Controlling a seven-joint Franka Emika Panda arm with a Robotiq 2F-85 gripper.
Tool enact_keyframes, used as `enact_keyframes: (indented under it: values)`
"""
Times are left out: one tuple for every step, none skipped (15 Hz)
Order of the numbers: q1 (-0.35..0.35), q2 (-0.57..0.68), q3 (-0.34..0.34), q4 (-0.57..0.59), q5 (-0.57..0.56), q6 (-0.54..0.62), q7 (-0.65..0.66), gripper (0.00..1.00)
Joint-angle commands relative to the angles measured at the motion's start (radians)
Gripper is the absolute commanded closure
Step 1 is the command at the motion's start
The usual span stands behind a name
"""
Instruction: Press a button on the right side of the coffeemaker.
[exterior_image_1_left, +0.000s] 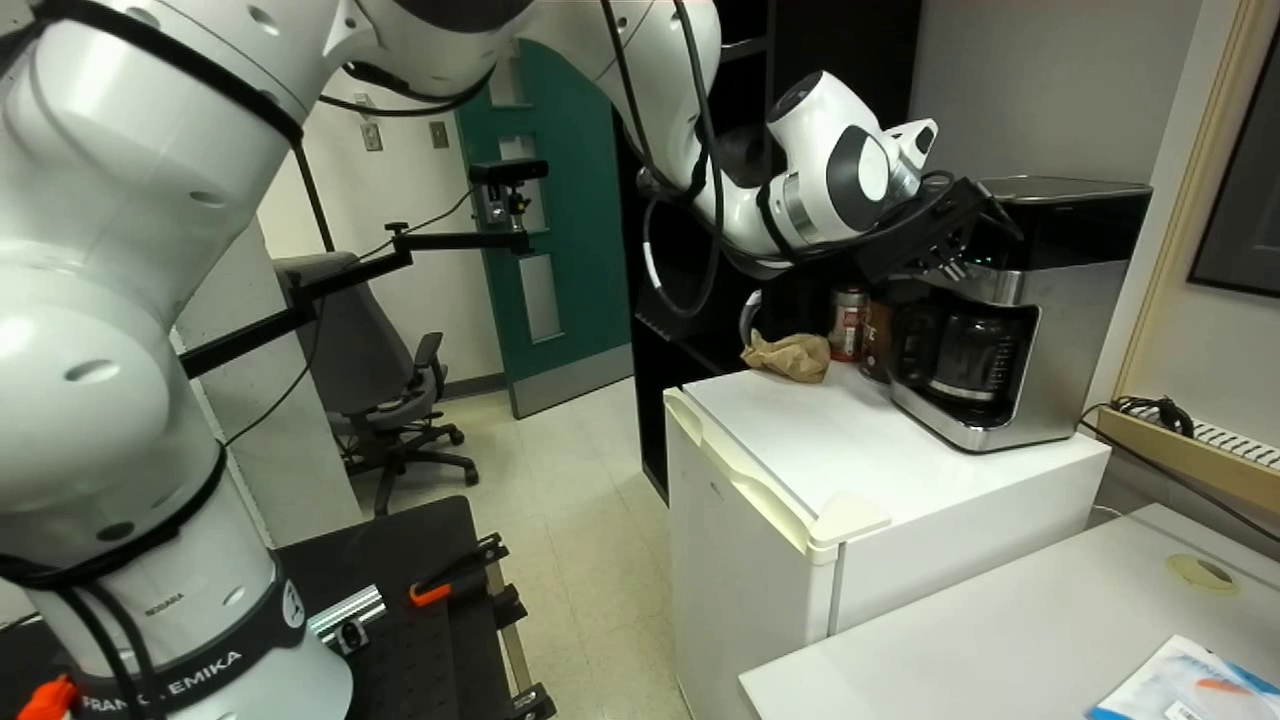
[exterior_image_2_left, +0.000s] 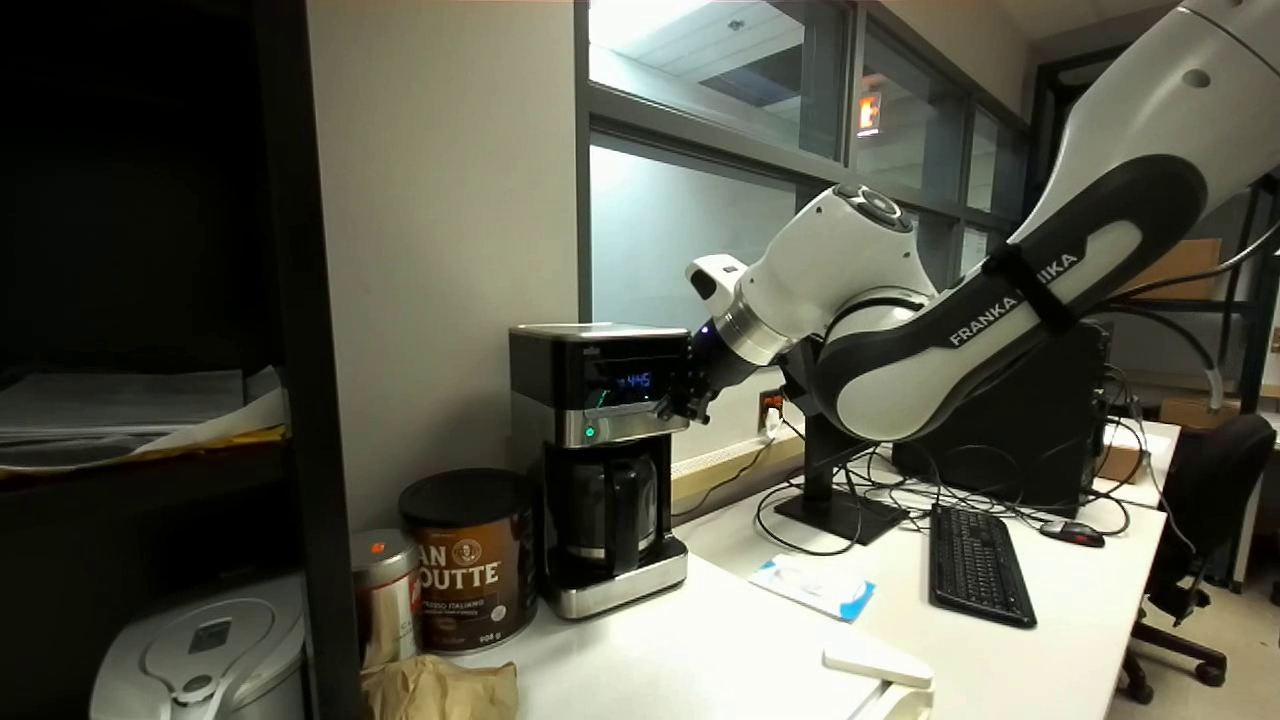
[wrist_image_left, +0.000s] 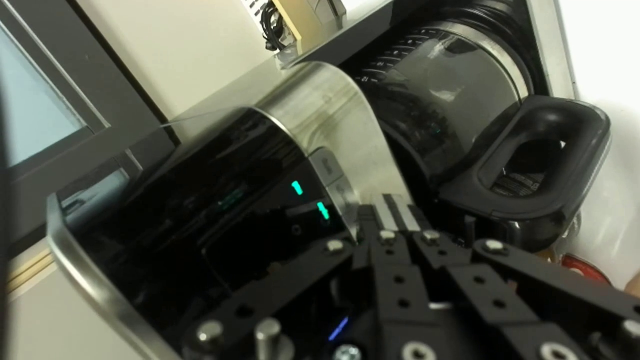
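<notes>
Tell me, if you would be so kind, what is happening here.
A robot arm is at the coffeemaker on the white mini fridge, apparently to press a button. Its fingers, shut together, are at the right of the machine's front, near grey buttons; I cannot tell whether they touch one. The display is lit and the carafe is in place.

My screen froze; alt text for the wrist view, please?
Shut claw at the front of the coffeemaker, fingertips near a grey button, contact unclear. Green lights glow on the black panel; glass pot at upper right.
</notes>
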Motion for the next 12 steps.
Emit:
enact_keyframes:
  values:
    - [0.013,0.048,-0.028,0.066,0.01,0.013,0.027,1.0]
    - [0.013,0.048,-0.03,0.067,0.01,0.014,0.028,1.0]
    - [0.015,0.047,-0.032,0.066,0.009,0.016,0.03,1.0]
    - [0.016,0.042,-0.033,0.061,0.008,0.017,0.029,1.0]
    - [0.019,0.038,-0.036,0.055,0.006,0.018,0.029,1.0]
    - [0.017,0.012,-0.023,0.02,0.001,0.007,0.018,1.0]
    - [0.016,-0.002,-0.018,-0.001,-0.003,0.009,0.012,1.0]
    - [0.026,-0.028,-0.023,-0.044,-0.012,0.015,0.01,1.0]
    - [0.024,-0.044,-0.014,-0.067,-0.014,0.01,0.005,1.0]
    - [0.032,-0.067,-0.017,-0.104,-0.017,0.018,0.006,1.0]
    - [0.033,-0.078,-0.015,-0.124,-0.017,0.022,0.005,1.0]
    - [0.028,-0.101,0.001,-0.155,-0.017,0.029,-0.002,1.0]
